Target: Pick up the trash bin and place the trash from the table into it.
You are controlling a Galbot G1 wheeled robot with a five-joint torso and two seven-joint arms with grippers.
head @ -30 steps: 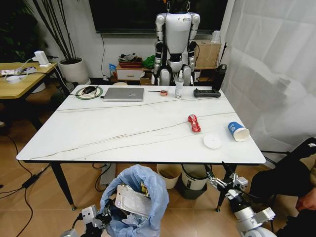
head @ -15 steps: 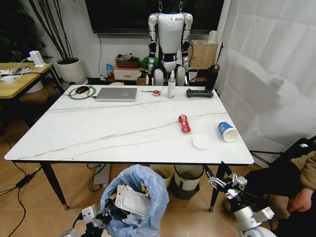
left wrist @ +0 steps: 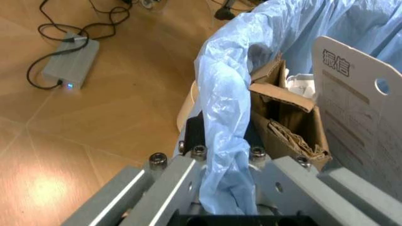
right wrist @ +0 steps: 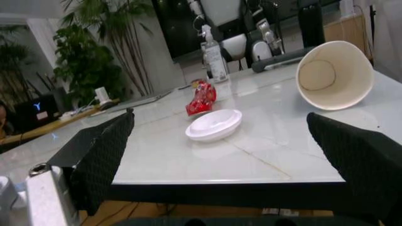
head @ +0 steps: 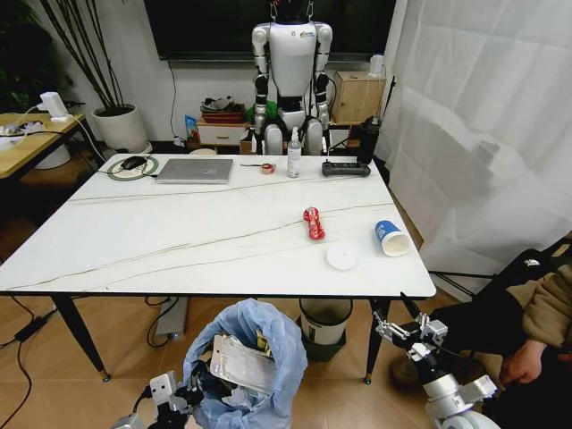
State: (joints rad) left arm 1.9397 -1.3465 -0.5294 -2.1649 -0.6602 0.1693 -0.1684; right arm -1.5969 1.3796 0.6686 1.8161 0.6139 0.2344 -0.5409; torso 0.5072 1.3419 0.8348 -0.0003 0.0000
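1. Looking down from the robot's head: the table (head: 179, 250) is the landmark, its white veined top spreading out ahead. Below its near edge, low on the robot's left, the trash bin (head: 259, 335) hangs from the left gripper (head: 183, 393), with the blue bag billowing over the rim and card and packaging already inside. Litter remains on the top toward the far right side: a crushed red can (head: 312, 223), a white lid (head: 341, 257) and a tipped paper cup (head: 390, 238). The right gripper (head: 399, 323) waits just under the table's near right corner, fingers spread and empty, likely kept free to collect those pieces. A laptop (head: 196, 170) and a spray bottle (head: 294, 154) sit along the far edge.

2. From the left wrist: the left gripper (left wrist: 225, 188) pinches the bag's gathered blue plastic between its fingers, so the trash bin (left wrist: 226, 94) is carried by its liner and rim. Torn cardboard (left wrist: 285, 125) juts up inside.

3. From the right wrist: the dark fingertips (right wrist: 100, 155) stand wide apart at table height, framing the white lid (right wrist: 213, 125), the crushed red can (right wrist: 202, 98) and the paper cup (right wrist: 333, 74) on the table (right wrist: 264, 155).
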